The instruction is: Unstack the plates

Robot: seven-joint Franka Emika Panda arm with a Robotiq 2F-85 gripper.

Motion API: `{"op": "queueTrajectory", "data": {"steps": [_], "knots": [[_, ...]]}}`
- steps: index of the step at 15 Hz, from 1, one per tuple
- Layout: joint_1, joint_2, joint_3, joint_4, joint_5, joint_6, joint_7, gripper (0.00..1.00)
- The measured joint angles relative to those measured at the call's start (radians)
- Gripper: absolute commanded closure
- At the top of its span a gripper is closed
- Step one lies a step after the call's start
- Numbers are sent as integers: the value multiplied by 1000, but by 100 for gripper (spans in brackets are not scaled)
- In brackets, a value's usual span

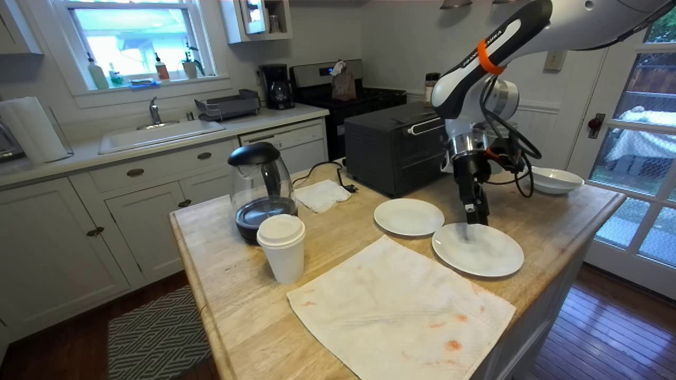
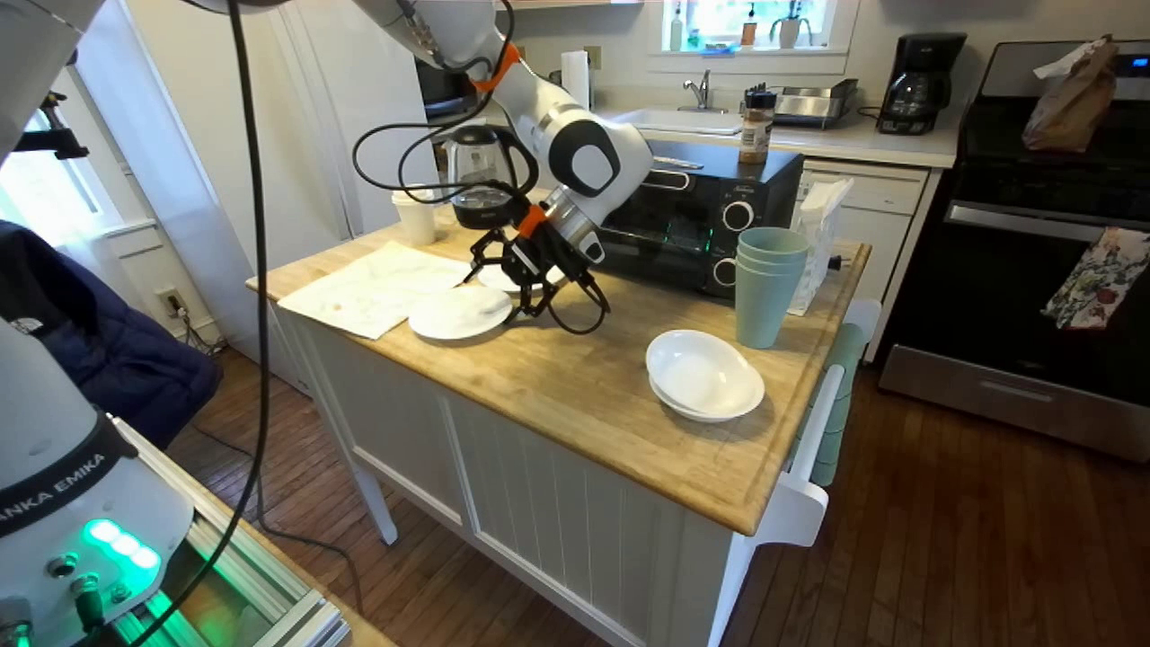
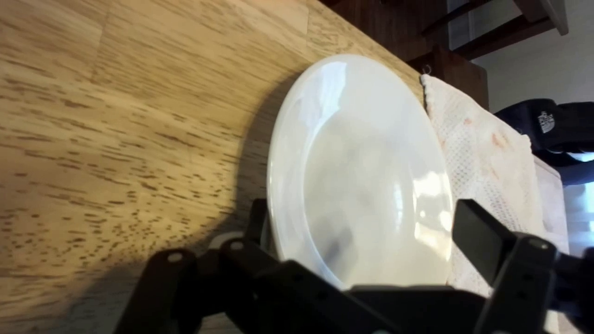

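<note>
Already side by side: a clean exit matters most

The flat, round, glossy white front plate (image 1: pixel 478 250) rests on the tan wooden tabletop (image 1: pixel 327 243); in an exterior view the matching flat, round white back plate (image 1: pixel 409 217) sits just beside it, at ten o'clock, so the unstacking looks all but done. The black two-fingered gripper (image 3: pixel 362 213) is down at the front plate with its fingers wide apart, pinching nothing; in the wrist view one finger stands at the plate's eight o'clock, the other at four. The step in hand, by my judgement, is getting those fingers clear.

Leave them spread and rise straight up before swinging anywhere. The eight o'clock finger is low beside the rim, and the darkness there hides whether it touches; a slanted exit could catch the rim and tip or drag the plate. In an exterior view, avoid drifting toward ten o'clock and the back plate, or eleven and the boxy black toaster oven (image 1: pixel 380 145). A drag toward eight would probably ruck up the square, stained white cloth (image 1: pixel 401 306).
</note>
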Motion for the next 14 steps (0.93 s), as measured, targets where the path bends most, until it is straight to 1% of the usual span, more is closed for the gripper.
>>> {"op": "queueTrajectory", "data": {"steps": [11, 14], "knots": [[18, -5, 9, -12, -3, -5, 2, 0], [17, -26, 5, -25, -3, 14, 11, 0]]}}
